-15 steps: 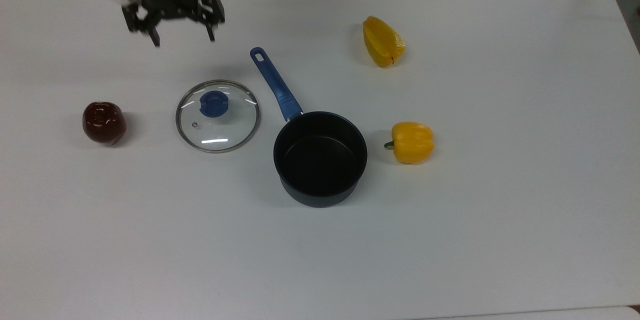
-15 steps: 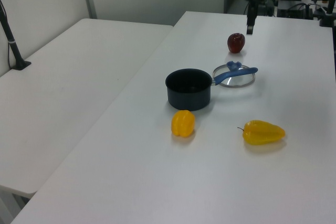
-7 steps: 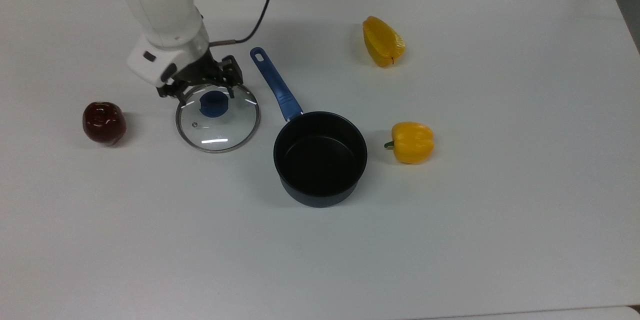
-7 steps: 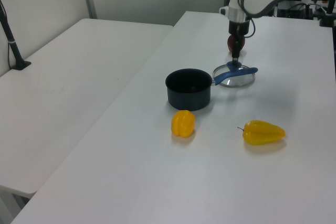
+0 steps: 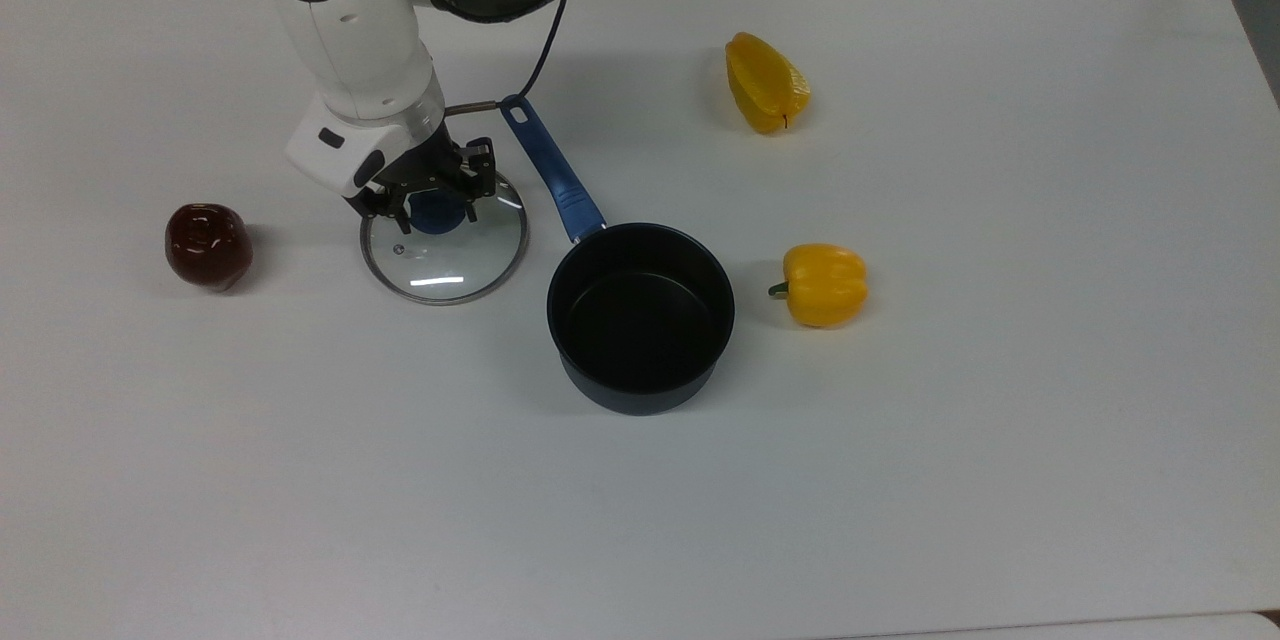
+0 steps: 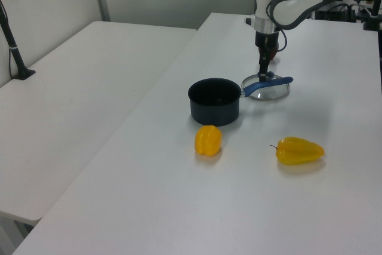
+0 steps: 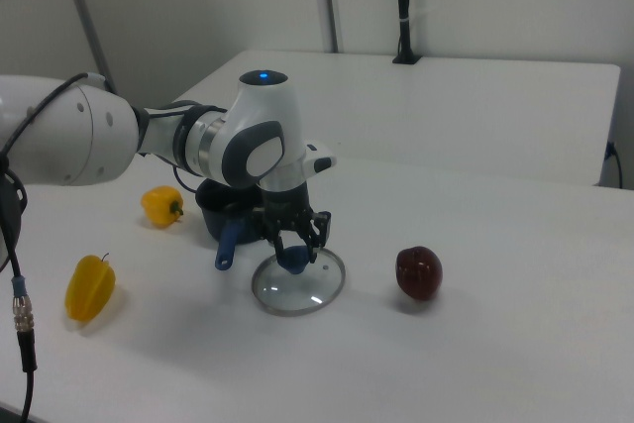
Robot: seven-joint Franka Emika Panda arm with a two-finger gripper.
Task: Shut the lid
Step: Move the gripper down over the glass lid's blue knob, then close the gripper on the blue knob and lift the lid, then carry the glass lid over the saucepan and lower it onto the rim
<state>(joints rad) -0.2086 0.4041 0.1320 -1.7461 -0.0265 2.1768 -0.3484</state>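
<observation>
- Lid (image 5: 445, 255) flat on the table (image 5: 900, 470), just beside the saucepan (image 5: 640, 315).
- Gripper (image 5: 437, 203) down around its blue knob (image 7: 294, 260), jaws still closing on it.
- No readable writing anywhere.

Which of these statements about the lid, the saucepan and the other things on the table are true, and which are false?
1. The lid lies on the table, beside the saucepan. True.
2. The saucepan holds a yellow pepper. False: it is empty; both yellow peppers lie on the table.
3. The hand is at the lid's blue knob. True.
4. In the top view, the dark red pepper lies to the right of the saucepan. False: it is at the top view's left, beyond the lid.
5. The saucepan's handle is red. False: it is blue.
</observation>
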